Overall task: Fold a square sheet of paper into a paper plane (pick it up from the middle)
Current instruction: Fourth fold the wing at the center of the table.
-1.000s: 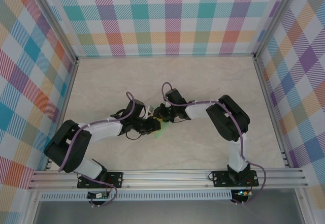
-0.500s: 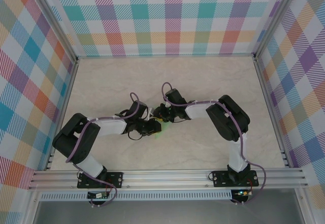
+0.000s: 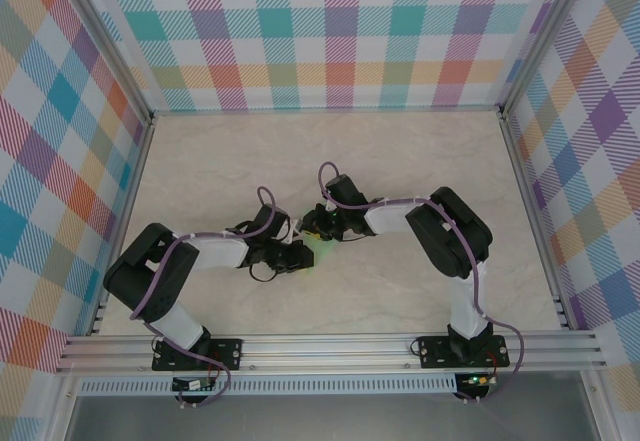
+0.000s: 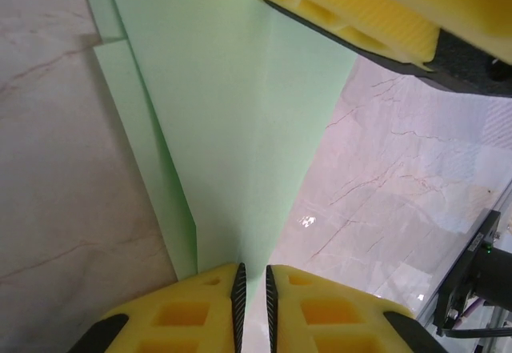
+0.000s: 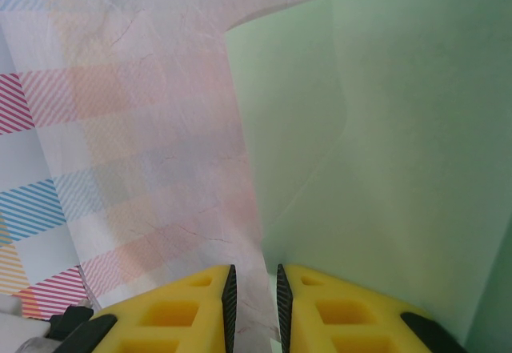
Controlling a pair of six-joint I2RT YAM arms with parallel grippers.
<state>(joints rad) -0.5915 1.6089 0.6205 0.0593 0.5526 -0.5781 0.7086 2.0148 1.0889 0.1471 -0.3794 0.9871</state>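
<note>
Gripping folded paper (image 4: 232, 105) at both ends, over the middle of the surface (image 4: 48, 169): nipped along the crease in the left pincer (image 4: 252, 277), clamped at the far end in the right pincer (image 5: 253, 277). Likely held taut so layers line up for creasing.

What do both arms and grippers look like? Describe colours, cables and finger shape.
The left arm and right arm have white link shells with black joints and purple cables looped alongside. The left gripper and right gripper have yellow fingers with hollow cut-outs and thin black inner pads.
</note>
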